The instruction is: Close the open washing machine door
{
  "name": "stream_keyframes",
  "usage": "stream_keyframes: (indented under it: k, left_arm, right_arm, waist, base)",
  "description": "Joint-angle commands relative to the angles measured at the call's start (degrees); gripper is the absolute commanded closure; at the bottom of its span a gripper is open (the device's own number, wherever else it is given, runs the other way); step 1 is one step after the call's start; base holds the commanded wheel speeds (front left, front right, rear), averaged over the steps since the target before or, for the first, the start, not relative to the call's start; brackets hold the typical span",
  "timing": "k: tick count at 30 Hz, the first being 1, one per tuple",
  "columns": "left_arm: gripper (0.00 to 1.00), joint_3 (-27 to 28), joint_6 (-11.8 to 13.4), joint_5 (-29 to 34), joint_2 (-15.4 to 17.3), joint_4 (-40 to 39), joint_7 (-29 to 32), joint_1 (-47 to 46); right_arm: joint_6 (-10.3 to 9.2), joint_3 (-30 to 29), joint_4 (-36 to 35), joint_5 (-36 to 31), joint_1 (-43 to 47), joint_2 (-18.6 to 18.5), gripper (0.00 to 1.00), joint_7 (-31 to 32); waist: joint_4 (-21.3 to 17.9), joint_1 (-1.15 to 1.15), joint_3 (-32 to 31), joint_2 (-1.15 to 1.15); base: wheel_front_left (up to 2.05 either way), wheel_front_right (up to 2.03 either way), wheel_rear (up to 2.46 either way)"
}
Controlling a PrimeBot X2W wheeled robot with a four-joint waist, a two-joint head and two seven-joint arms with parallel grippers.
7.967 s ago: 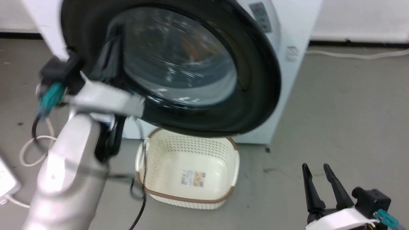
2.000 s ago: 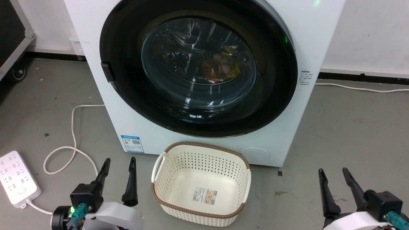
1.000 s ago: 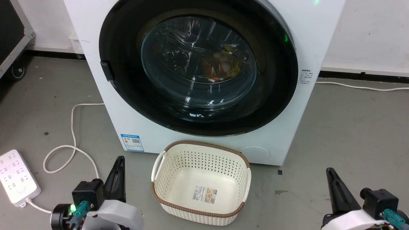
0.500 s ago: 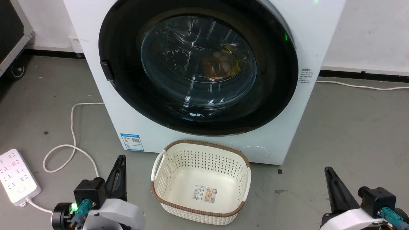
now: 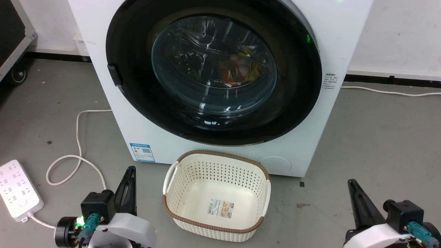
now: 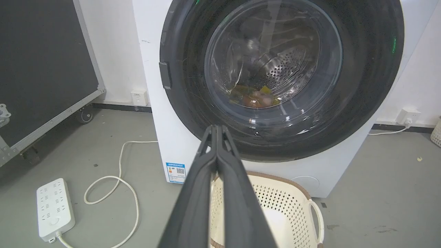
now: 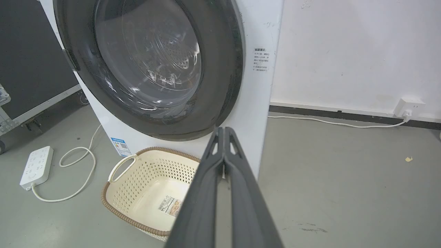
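Observation:
The round black-rimmed washing machine door (image 5: 213, 72) lies flat against the front of the white washing machine (image 5: 344, 31), its glass bowl showing coloured laundry inside. The same door (image 6: 280, 75) fills the upper half of the left wrist view, and the door (image 7: 148, 65) also appears in the right wrist view. My left gripper (image 5: 131, 169) rests low at the lower left, shut and empty, well short of the machine. My right gripper (image 5: 350, 182) sits at the lower right, shut and empty too. In the wrist views the left gripper (image 6: 216, 127) and the right gripper (image 7: 224, 129) have their fingers pressed together.
A cream perforated basket (image 5: 174, 175) stands on the floor right in front of the machine, between my arms. A white power strip (image 5: 17, 189) and its looping cable (image 5: 79, 137) lie on the left. A black wheeled case (image 6: 41, 62) stands at the far left.
Eight seconds ago my left arm was up at the swung-out door; the door now sits flush. Within the last two seconds both grippers went from open to shut.

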Motion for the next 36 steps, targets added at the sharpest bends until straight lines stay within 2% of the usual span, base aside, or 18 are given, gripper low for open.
stream_keyframes:
  k: [1, 36]
  left_arm:
    - [1.0, 0.27, -0.14, 0.73, -0.44, -0.46, 0.27, 0.9]
    - [1.0, 2.57, -1.47, 5.43, -2.65, -2.32, 3.09, 1.52]
  right_arm:
    - [-0.01, 0.11, -0.61, -0.45, -0.78, -0.06, 1.0, 0.35]
    - [-0.02, 0.97, -2.45, -2.66, -1.35, -0.1, 1.0, 2.88]
  waist:
    - [0.0, 0.0, 0.02, 0.0]
    - [-0.01, 0.0, 0.51, 0.0]
  base:
    - [0.0, 0.0, 0.0]
    - [0.0, 0.0, 0.0]
